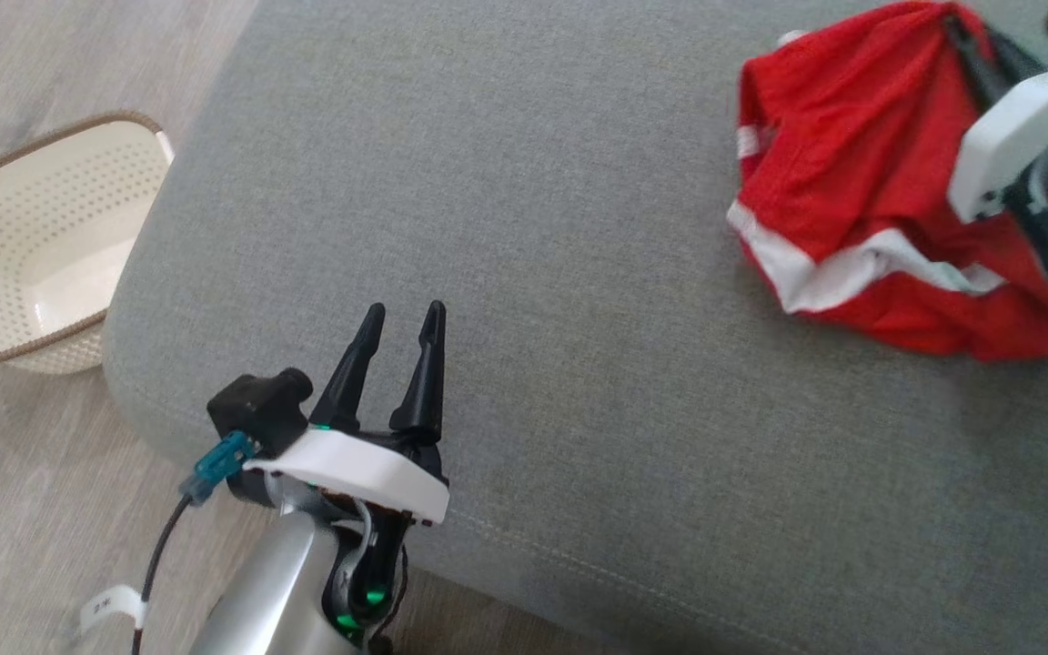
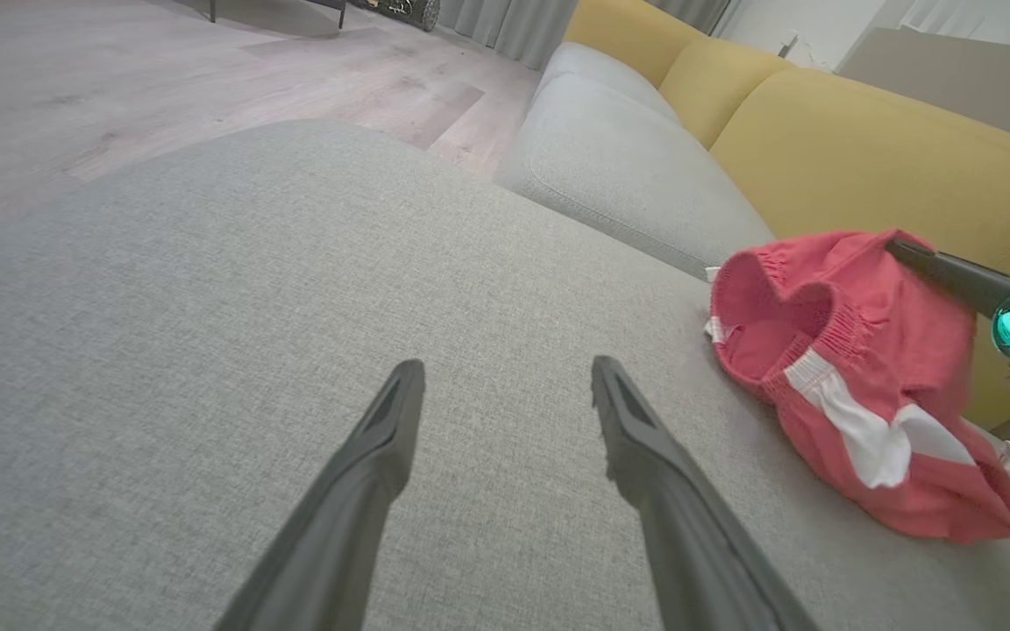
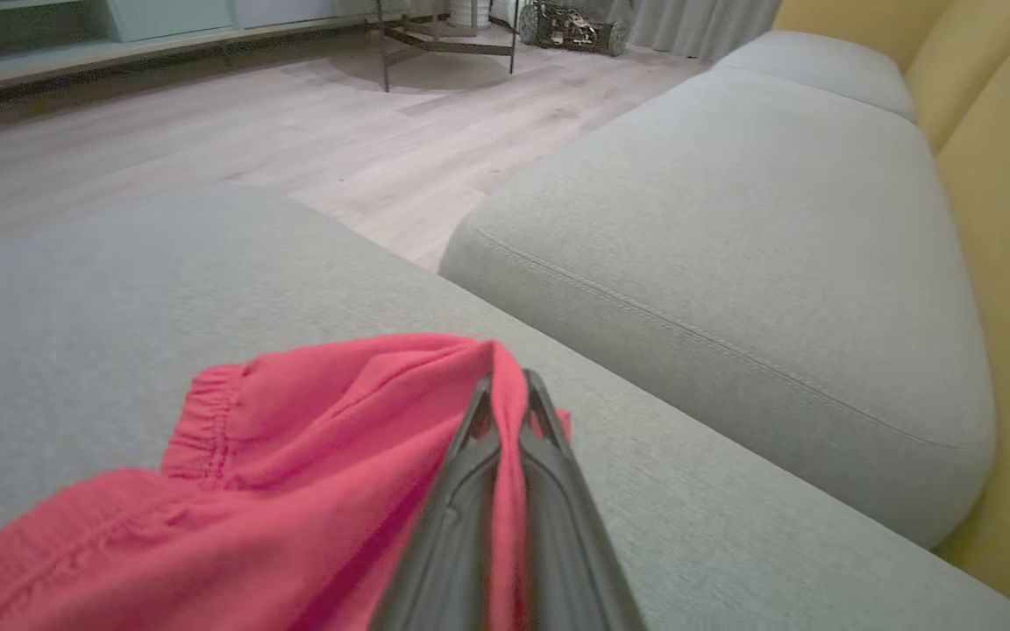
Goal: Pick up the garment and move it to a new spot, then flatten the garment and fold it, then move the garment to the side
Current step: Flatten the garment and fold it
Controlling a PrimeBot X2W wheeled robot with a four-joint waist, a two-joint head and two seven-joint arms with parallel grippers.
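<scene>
On the grey seat cushion (image 1: 533,273), toward its far right corner, lie the red shorts (image 1: 851,173), crumpled, with white trim and a gathered waistband showing. They rest well away from the yellow backrest (image 2: 864,149).

Right gripper (image 3: 505,386): jaws pressed together on a raised fold at the top of the heap, red cloth pinched between the two fingers. The hold sits on an upper ridge of fabric, not on the bulk. Judged purpose: one pinch point lets the cloth hang free once raised, which suits carrying it to a new spot. The rest of the garment lies on the cushion, so the lift is judged not yet made.

Right arm pose: reaching in from the right, fingers slanting down toward the cushion's far edge.

Left gripper (image 1: 406,309): jaws spread wide, holding nothing, poised over bare cushion near its front left corner, well apart from the shorts. Judged to be waiting for the flattening.

A cream perforated basket (image 1: 5,236) stands on the floor beside the cushion.
</scene>
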